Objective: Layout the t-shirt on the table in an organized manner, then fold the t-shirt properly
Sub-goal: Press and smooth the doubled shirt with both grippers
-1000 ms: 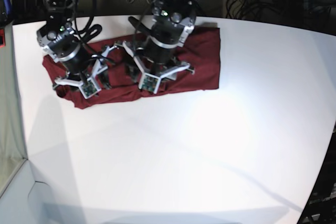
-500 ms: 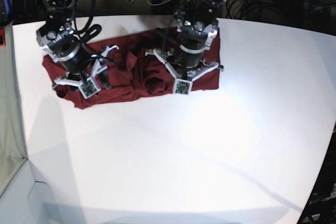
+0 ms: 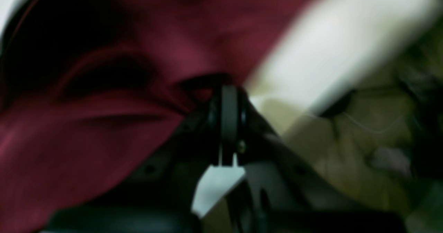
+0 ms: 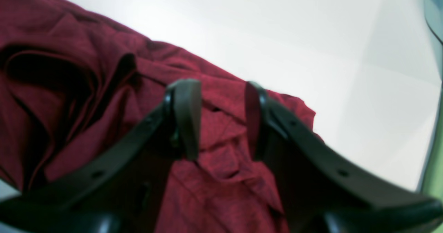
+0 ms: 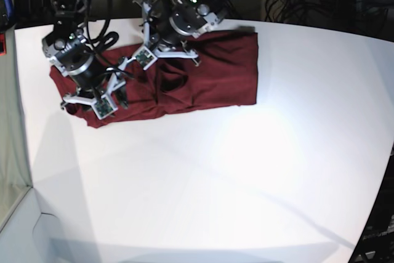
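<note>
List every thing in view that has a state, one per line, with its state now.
t-shirt: spread on the table, rumpled and bunched at its left part, not folded.
left gripper: jaws shut, pinching a fold of the t-shirt; view blurred.
right gripper: jaws open, over bunched cloth, holding nothing.
table: carries the t-shirt near its far edge.

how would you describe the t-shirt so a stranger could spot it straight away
Start at the big white table and look to its far left part, under the two robot arms. The t-shirt lies there as a rumpled dark red spread, smoother at its right end and bunched at its left. It is the only cloth and the only coloured thing on the white top.
</note>
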